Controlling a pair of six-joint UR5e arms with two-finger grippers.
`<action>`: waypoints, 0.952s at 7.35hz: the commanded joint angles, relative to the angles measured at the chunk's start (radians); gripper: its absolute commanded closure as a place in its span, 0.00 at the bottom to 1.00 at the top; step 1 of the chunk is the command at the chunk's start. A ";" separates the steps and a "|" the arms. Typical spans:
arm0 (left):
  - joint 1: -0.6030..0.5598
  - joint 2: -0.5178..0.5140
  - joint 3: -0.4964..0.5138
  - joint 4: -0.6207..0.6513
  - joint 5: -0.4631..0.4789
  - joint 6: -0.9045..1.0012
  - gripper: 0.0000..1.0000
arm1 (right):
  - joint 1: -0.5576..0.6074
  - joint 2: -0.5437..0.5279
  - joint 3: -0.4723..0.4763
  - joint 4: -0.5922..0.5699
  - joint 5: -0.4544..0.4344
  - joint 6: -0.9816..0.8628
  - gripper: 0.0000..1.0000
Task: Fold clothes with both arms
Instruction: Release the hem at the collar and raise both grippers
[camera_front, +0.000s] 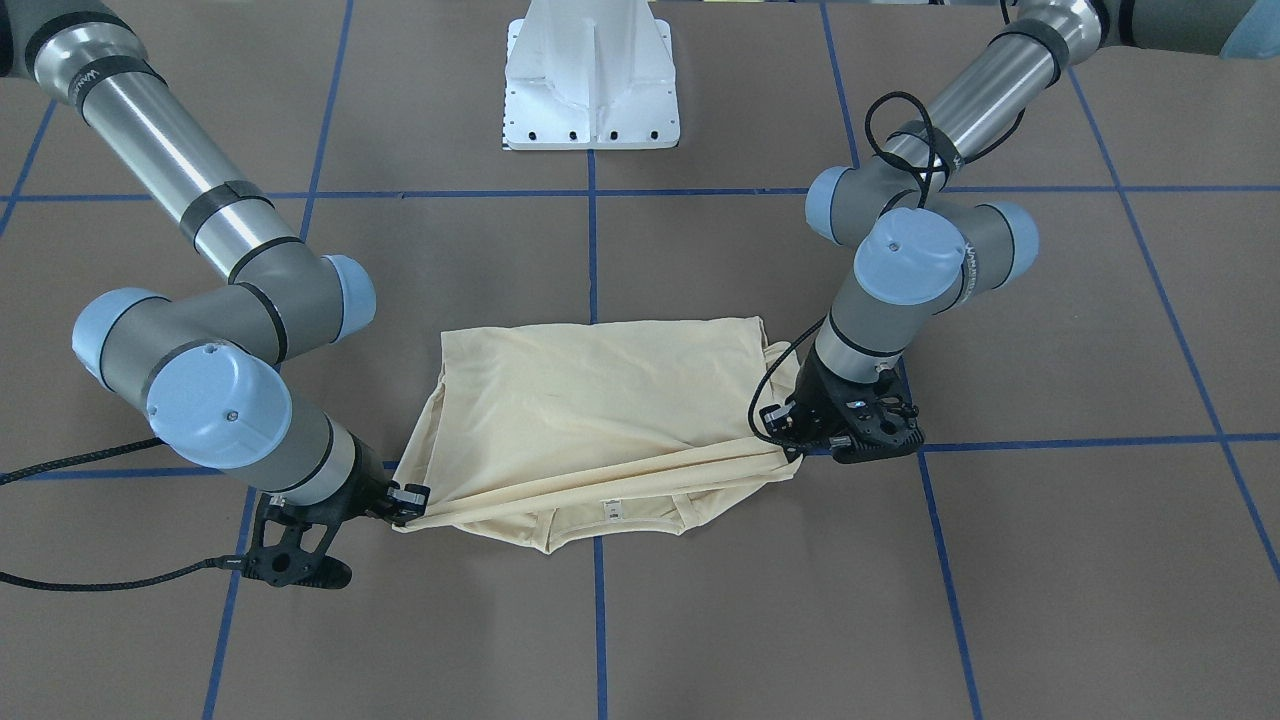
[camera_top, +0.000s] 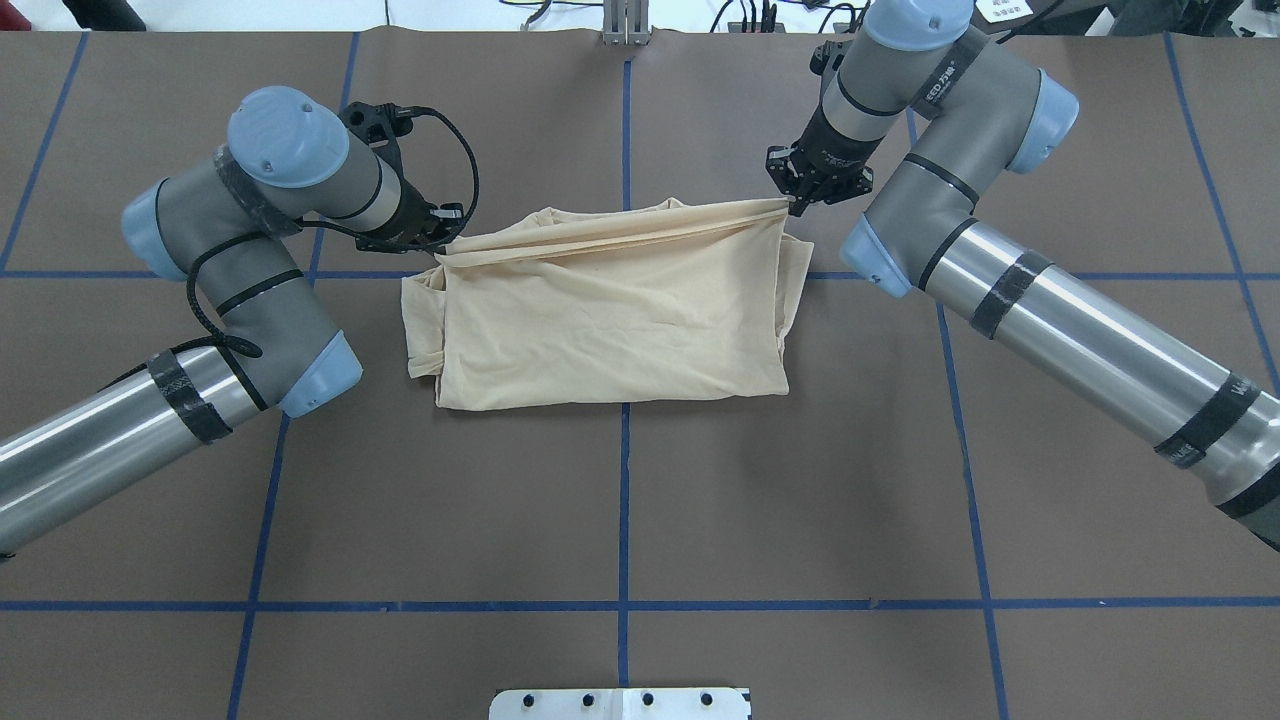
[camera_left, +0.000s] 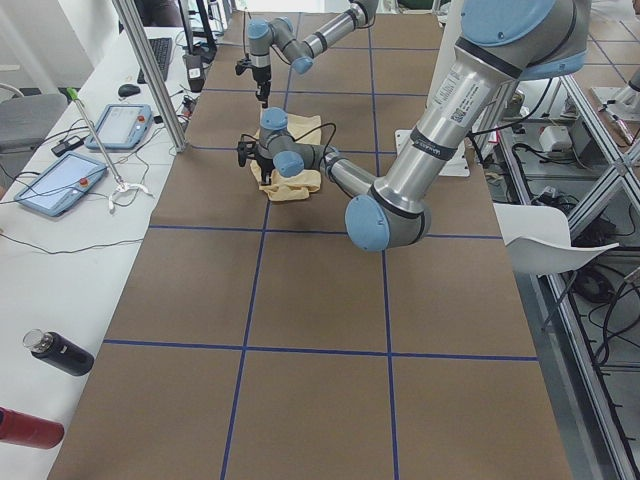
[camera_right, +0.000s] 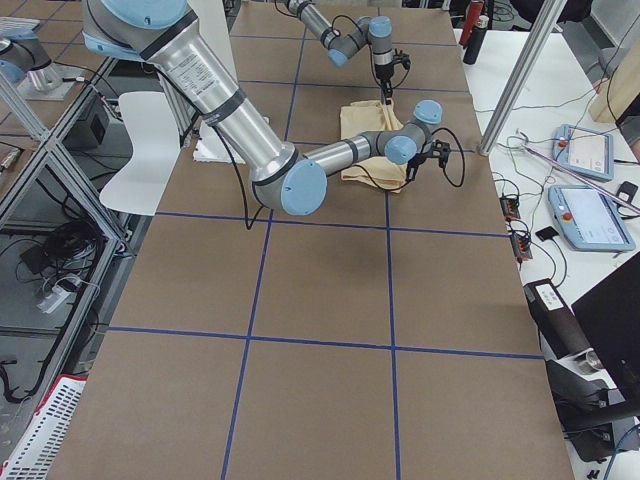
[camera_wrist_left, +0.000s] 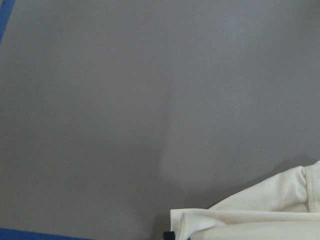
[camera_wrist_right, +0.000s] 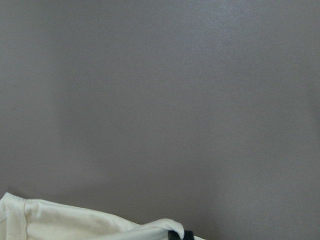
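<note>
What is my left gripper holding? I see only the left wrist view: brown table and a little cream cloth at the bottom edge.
Observer: The left gripper pinches one end of the far edge of the shirt.
Operator: Where is the other gripper?
Observer: The right gripper pinches the opposite end, and the cloth runs in a straight band between them.
Operator: Is the collar visible?
Observer: Yes, in the front-facing view a small white neck tag shows just beyond that band, on the side away from the robot.

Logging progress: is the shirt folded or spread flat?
Partly folded: the shirt lies doubled, one edge taut between the left end effector and right end effector.
</note>
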 joint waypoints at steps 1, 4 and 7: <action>0.002 -0.010 0.014 0.000 0.000 -0.002 1.00 | -0.006 0.002 0.003 0.004 0.001 0.003 1.00; 0.003 -0.035 0.011 0.003 0.000 -0.035 1.00 | -0.009 -0.009 0.041 0.005 0.008 0.006 1.00; 0.002 -0.030 0.011 0.004 0.000 -0.035 0.35 | -0.025 -0.025 0.052 0.017 0.002 0.000 0.01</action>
